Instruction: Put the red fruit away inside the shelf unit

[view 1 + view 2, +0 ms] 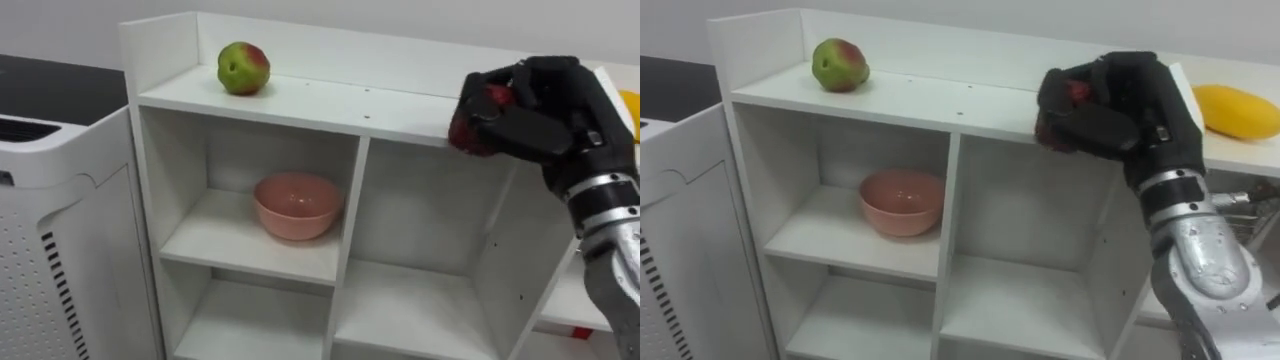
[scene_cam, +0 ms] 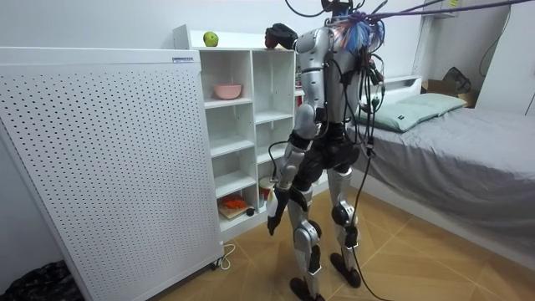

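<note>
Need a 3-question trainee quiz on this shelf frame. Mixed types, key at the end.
1. True or false: the pink bowl stands on the top board of the shelf.
2. The right robot hand is curled round: A) a yellow fruit, B) a red fruit, C) nothing.
3. Fill in: the apple lies near the top board's ___ end, by the robot's sides.

Key: 1 false, it stands in the upper left compartment; 2 B; 3 left.
</note>
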`<state>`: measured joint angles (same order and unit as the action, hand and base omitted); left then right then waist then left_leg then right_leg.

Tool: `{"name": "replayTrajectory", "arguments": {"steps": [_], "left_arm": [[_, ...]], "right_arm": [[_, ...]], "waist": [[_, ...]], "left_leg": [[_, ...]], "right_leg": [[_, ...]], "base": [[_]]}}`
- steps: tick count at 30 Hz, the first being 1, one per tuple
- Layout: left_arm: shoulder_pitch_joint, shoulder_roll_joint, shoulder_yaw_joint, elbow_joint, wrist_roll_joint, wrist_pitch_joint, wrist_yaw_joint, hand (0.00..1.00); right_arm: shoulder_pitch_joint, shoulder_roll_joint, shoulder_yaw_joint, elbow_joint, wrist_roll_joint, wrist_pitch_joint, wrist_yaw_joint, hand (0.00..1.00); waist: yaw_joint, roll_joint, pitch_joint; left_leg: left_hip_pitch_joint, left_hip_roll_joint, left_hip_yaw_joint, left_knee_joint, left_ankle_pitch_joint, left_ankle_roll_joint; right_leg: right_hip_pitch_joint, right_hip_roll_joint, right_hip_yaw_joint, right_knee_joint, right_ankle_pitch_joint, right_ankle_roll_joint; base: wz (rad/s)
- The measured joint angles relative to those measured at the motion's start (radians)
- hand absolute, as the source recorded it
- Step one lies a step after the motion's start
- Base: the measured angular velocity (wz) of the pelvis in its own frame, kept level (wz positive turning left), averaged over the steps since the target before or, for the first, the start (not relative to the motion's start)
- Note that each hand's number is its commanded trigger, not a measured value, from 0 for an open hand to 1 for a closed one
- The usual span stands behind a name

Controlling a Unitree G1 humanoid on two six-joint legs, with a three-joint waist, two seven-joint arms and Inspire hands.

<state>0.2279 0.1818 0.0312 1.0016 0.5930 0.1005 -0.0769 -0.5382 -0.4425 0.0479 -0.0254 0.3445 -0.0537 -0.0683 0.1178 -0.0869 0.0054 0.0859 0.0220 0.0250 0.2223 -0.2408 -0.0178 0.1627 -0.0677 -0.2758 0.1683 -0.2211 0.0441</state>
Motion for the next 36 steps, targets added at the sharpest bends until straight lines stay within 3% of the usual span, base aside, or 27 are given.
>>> {"name": "replayTrajectory", "arguments": {"steps": [2,5,9,13,15,17,20,21,25,28,32,36], "left_arm": [[0.001,0.000,0.000,0.000,0.000,0.000,0.009,0.00],[0.001,-0.001,-0.014,0.000,-0.002,0.000,0.029,0.00],[0.002,0.000,-0.046,0.000,-0.001,0.003,0.047,0.00],[-0.016,-0.007,-0.095,0.020,-0.002,0.003,0.077,0.00],[-0.031,-0.008,-0.119,0.027,-0.006,0.003,0.078,0.00],[-0.061,-0.009,-0.149,0.053,-0.040,0.002,0.093,0.00],[-0.094,-0.014,-0.164,0.092,-0.060,0.001,0.110,0.00],[-0.106,-0.015,-0.173,0.103,-0.086,0.000,0.115,0.00],[-0.107,-0.022,-0.195,0.130,-0.153,0.000,0.136,0.00],[-0.117,-0.031,-0.198,0.165,-0.206,0.002,0.139,0.00],[-0.120,-0.036,-0.196,0.165,-0.282,0.004,0.137,0.00],[-0.126,-0.042,-0.202,0.137,-0.327,0.008,0.150,0.00]], "right_arm": [[0.008,0.023,0.025,-0.020,0.002,0.000,0.006,1.00],[0.037,0.057,0.048,-0.069,0.015,0.001,0.005,1.00],[0.062,0.088,0.088,-0.113,0.057,0.002,0.013,1.00],[0.109,0.166,0.100,-0.110,0.093,0.002,0.048,1.00],[0.116,0.187,0.130,-0.103,0.125,0.002,0.067,1.00],[0.117,0.219,0.174,-0.058,0.132,0.001,0.097,1.00],[0.140,0.263,0.207,0.037,0.132,0.002,0.116,1.00],[0.150,0.277,0.208,0.074,0.136,0.002,0.116,1.00],[0.157,0.289,0.202,0.247,0.213,0.002,0.119,1.00],[0.161,0.293,0.190,0.386,0.339,0.002,0.113,1.00],[0.165,0.293,0.140,0.500,0.459,0.005,0.110,1.00],[0.158,0.294,0.080,0.611,0.623,0.004,0.101,1.00]], "waist": [[0.005,0.008,0.0022],[0.013,0.020,-0.0037],[0.015,0.029,-0.0042],[0.022,0.034,-0.0026],[0.024,0.035,-0.0020],[0.024,0.050,0.0054],[0.025,0.063,0.0072],[0.025,0.070,0.0117],[0.020,0.102,0.0142],[0.017,0.127,0.0212],[0.021,0.132,0.0248],[0.025,0.142,0.0303]], "left_leg": [[0.014,0.001,-0.002,-0.002,0.000,0.000],[0.014,0.000,-0.001,-0.003,0.000,0.000],[0.014,0.001,0.004,-0.006,0.000,0.000],[-0.008,0.001,0.009,0.001,0.000,0.000],[-0.033,0.001,0.009,0.010,0.000,0.000],[-0.062,0.002,0.009,0.024,0.001,0.001],[-0.113,0.004,0.007,0.055,0.002,0.002],[-0.135,0.004,0.006,0.067,0.002,0.003],[-0.195,0.000,0.004,0.094,0.008,0.012],[-0.261,0.000,0.003,0.141,0.009,0.014],[-0.392,-0.011,0.005,0.224,0.008,0.016],[-0.503,-0.020,0.004,0.305,0.004,0.026]], "right_leg": [[0.008,0.001,0.003,-0.001,0.000,0.000],[0.012,0.001,0.020,-0.001,0.000,0.000],[0.011,0.002,0.025,-0.001,0.000,0.000],[-0.007,0.002,0.028,0.002,0.000,0.000],[-0.030,0.001,0.029,0.004,0.001,-0.002],[-0.054,0.002,0.028,0.004,0.005,-0.009],[-0.099,0.000,0.026,0.030,0.006,-0.010],[-0.119,-0.002,0.027,0.043,0.006,-0.010],[-0.183,-0.015,0.015,0.087,0.006,-0.009],[-0.253,-0.024,0.014,0.144,0.003,-0.010],[-0.411,-0.056,0.030,0.292,-0.031,-0.015],[-0.531,-0.085,0.031,0.415,-0.070,-0.032]], "base": [[-0.05],[-0.01],[-0.04],[-0.03],[-0.03],[0.00],[0.05],[0.04],[0.06],[0.00],[0.03],[0.08]]}}
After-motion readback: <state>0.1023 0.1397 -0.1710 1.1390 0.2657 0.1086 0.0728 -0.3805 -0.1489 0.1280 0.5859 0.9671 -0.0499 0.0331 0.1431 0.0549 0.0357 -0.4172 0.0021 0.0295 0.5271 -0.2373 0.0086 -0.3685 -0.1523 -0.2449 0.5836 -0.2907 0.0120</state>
